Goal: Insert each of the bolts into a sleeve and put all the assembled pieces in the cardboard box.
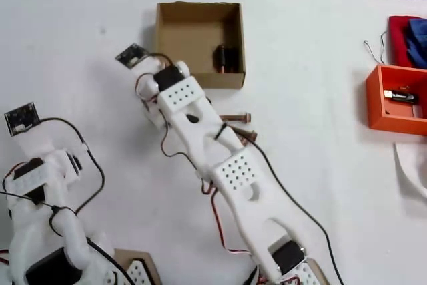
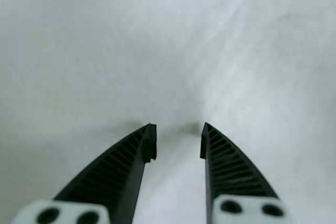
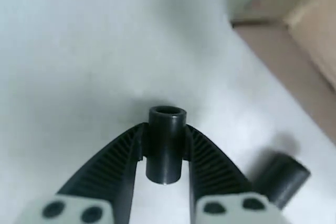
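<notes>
Right wrist view: right pincer [image 3: 165, 132] grips black sleeve [image 3: 167, 142]; left wrist view: left pincer [image 2: 177, 140] half-open, empty.

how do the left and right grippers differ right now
The left gripper is open and holds nothing; the right gripper is shut on a black sleeve. The left gripper is over bare table, while the right gripper is near the cardboard box, with a second sleeve lying beside it. Both have black ribbed fingers.

No readable text; white patch on black item [image 1: 400, 96], maybe label.
</notes>
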Controlling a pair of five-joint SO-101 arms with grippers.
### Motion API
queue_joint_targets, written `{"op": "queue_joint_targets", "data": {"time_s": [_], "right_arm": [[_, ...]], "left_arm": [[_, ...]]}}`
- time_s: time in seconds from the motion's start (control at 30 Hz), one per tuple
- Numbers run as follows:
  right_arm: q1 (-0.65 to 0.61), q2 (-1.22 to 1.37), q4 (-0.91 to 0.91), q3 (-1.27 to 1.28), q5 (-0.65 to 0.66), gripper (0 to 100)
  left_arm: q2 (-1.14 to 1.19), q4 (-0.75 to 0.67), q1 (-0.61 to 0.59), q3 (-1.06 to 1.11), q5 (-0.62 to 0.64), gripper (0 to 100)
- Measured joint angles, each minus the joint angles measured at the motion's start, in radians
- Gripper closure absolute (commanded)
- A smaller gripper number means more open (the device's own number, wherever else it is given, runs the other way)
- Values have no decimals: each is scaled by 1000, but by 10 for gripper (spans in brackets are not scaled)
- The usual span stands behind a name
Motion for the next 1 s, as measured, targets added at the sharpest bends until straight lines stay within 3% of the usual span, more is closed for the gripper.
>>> {"op": "queue_joint_targets", "data": {"time_s": [0.2,0.37,0.63,0.8,0.9,1.0], "right_arm": [[43,-135,54,-123,-97,978],[51,-390,54,72,-126,978],[71,-1051,2,845,-117,978],[72,-1476,-336,1478,-55,978],[72,-1542,-548,1841,-51,978],[77,-1542,-664,2050,-49,978]], "left_arm": [[0,0,0,0,0,838],[0,0,0,0,0,838],[0,0,6,0,0,838],[0,0,23,0,0,838],[0,0,23,0,0,838],[0,0,26,0,0,838]]}}
